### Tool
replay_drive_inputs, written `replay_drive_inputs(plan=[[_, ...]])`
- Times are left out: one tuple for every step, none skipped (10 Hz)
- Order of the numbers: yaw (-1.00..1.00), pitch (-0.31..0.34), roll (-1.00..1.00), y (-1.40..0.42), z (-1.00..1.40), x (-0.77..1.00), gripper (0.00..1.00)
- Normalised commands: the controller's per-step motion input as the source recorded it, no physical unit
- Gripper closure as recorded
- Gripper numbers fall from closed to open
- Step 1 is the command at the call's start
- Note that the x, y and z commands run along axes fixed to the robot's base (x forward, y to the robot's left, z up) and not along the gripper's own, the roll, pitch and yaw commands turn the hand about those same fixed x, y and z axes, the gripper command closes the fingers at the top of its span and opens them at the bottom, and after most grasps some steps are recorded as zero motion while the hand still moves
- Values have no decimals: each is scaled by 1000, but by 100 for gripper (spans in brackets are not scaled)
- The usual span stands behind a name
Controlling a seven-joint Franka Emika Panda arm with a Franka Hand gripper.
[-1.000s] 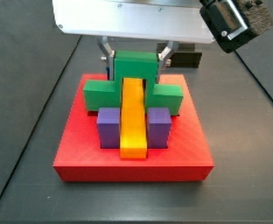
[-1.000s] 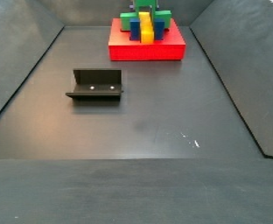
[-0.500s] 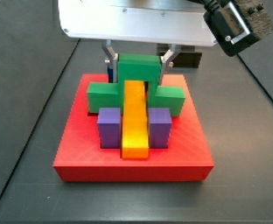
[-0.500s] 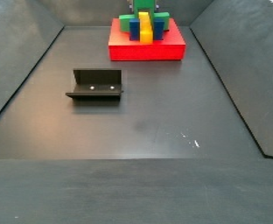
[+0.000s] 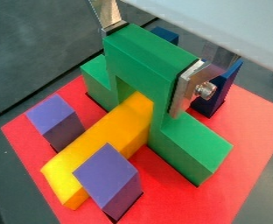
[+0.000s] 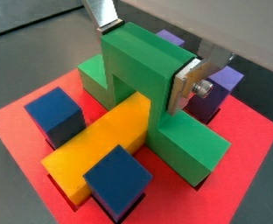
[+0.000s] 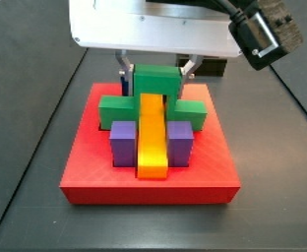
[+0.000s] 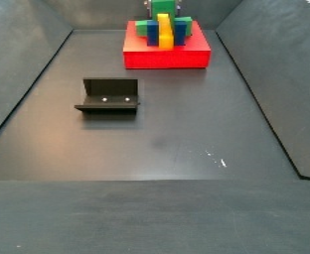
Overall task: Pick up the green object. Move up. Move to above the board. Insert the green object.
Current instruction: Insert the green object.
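Observation:
The green object (image 7: 153, 87) sits over the middle of the yellow bar (image 7: 151, 133) on the red board (image 7: 150, 182), its low bar down on the slab. My gripper (image 7: 153, 71) is shut on its raised cube, one silver finger on each side. Both wrist views show the green object (image 5: 139, 83) (image 6: 139, 79) arched over the yellow bar (image 5: 104, 144) and my gripper (image 5: 147, 54) (image 6: 149, 52) clamping it. In a side view the board (image 8: 167, 57) lies at the far end of the floor, with the green object (image 8: 165, 12) on it.
Purple blocks (image 7: 122, 140) flank the yellow bar near its front; blue blocks (image 5: 215, 87) stand behind the green object. The fixture (image 8: 107, 96) stands on the dark floor, left of centre. A dark block (image 7: 212, 67) shows behind the board. Sloped walls enclose the floor.
My gripper has moved down a little with the green object, which now sits lower over the yellow bar. Nothing else has moved.

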Motion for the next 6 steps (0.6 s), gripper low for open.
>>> replay_drive_inputs(plan=[[9,-114,127,0,-249,171,100],[11,-149,119,-6,-366,26,100],[0,-163,84,-66,-414,0,100],[0,-184,73,-109,-466,-57,100],[0,-216,87,-146,-511,-91,100],[0,-194,97,-86,-506,-60,100]])
